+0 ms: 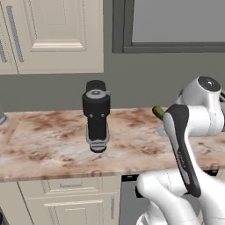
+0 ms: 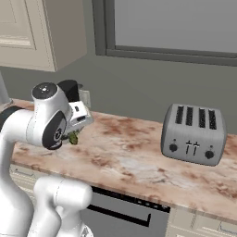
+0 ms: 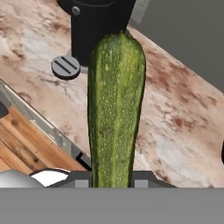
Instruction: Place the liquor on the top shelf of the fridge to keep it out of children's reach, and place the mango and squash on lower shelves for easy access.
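Hand view: your pincer (image 3: 112, 179) is clamped on the squash (image 3: 114, 109), which runs up the frame's centre, held above the marble table (image 3: 175, 127) near the black coffee grinder (image 3: 94, 26). Squash step in hand; next, carry it to the fridge's lower shelves.

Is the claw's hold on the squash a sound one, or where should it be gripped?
The squash is already clamped near one end, its length running straight out from the claw. It is slender and evenly rounded, so pinching across its narrow width works. A mid-length grip from the side would probably balance it better.
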Controlling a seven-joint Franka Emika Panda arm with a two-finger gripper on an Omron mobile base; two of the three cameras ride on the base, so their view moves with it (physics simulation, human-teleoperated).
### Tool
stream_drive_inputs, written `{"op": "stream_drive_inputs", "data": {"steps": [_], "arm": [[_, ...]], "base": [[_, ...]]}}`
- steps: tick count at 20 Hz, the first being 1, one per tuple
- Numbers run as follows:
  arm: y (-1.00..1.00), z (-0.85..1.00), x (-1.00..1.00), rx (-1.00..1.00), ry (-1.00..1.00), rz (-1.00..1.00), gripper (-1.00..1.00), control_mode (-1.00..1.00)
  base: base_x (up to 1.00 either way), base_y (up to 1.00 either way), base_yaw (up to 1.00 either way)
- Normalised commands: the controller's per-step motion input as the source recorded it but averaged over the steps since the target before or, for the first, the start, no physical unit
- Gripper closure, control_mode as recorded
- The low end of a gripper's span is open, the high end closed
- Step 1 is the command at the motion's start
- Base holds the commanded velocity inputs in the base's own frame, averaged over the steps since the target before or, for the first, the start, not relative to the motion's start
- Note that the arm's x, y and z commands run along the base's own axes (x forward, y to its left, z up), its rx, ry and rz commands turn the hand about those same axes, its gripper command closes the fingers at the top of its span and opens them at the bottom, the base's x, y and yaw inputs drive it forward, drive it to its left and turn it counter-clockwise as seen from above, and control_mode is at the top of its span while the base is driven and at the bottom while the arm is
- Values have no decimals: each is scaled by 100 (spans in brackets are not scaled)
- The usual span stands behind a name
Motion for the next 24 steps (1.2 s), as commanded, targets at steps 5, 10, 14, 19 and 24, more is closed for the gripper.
{"op": "stream_drive_inputs", "data": {"steps": [5,10,14,19,24], "arm": [[28,32,0,-10,0,0,100,-100],[2,3,-14,-5,0,2,100,-100],[0,0,0,0,0,0,100,100],[0,0,0,0,0,0,100,100],[0,0,0,0,0,0,100,100]], "base": [[0,0,0],[0,0,0],[-52,-2,3],[-80,-28,10],[-62,-71,15]]}}
